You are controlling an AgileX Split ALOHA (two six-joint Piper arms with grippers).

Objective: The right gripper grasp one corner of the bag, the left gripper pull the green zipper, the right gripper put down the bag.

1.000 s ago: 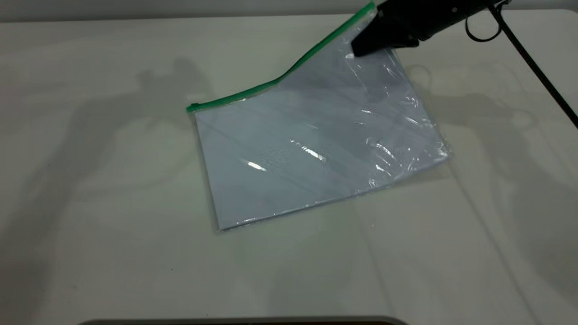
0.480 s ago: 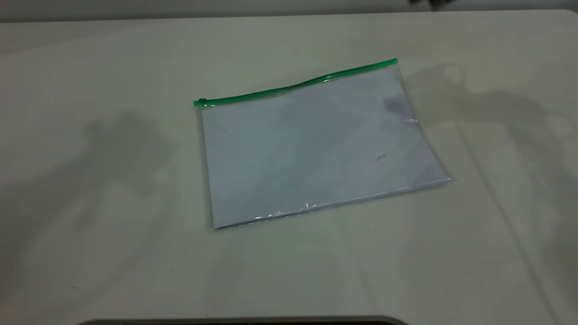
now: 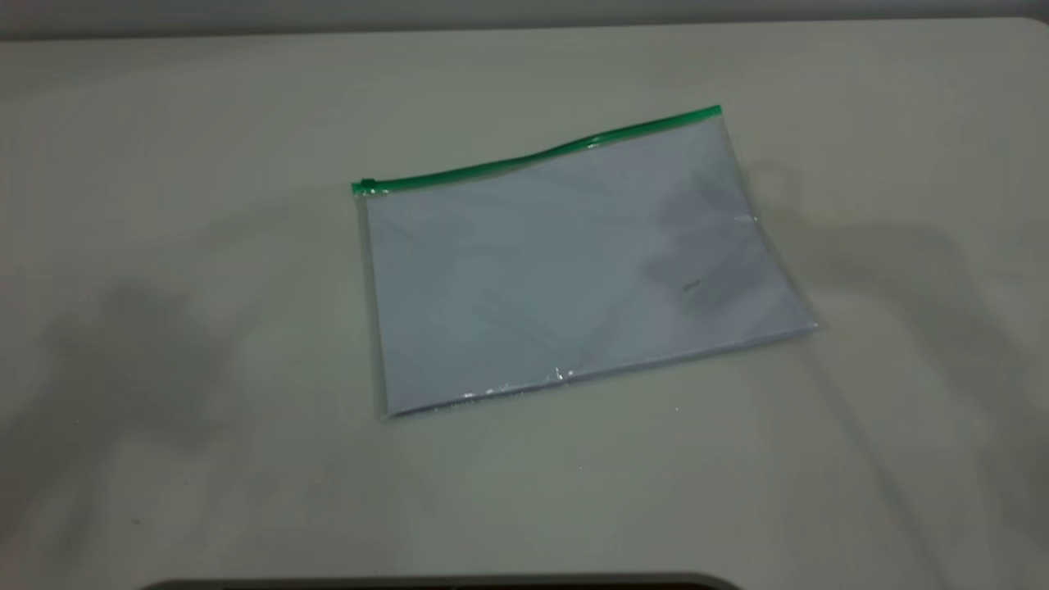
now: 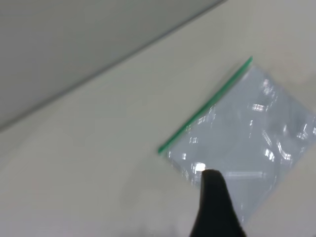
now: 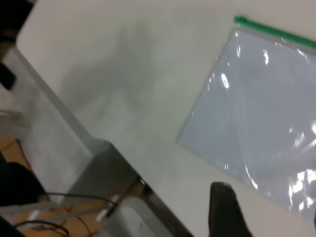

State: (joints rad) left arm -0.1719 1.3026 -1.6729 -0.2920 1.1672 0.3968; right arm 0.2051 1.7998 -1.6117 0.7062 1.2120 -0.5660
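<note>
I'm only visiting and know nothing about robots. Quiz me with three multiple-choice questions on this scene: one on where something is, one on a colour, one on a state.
1. Where on the bag does the slider sit in the exterior view?
A. the zipper's left end
B. the zipper's right end
C. the middle

2. What colour is the zipper?
A. red
B. green
C. blue

3. How is the bag now?
A. lifted by one corner
B. folded in half
C. lying flat on the table, untouched

Answers:
1. A: a small green tab sticks up at the strip's left end.
2. B: the strip along the far edge is bright green.
3. C: the exterior view shows no gripper, and the bag lies flat.
</note>
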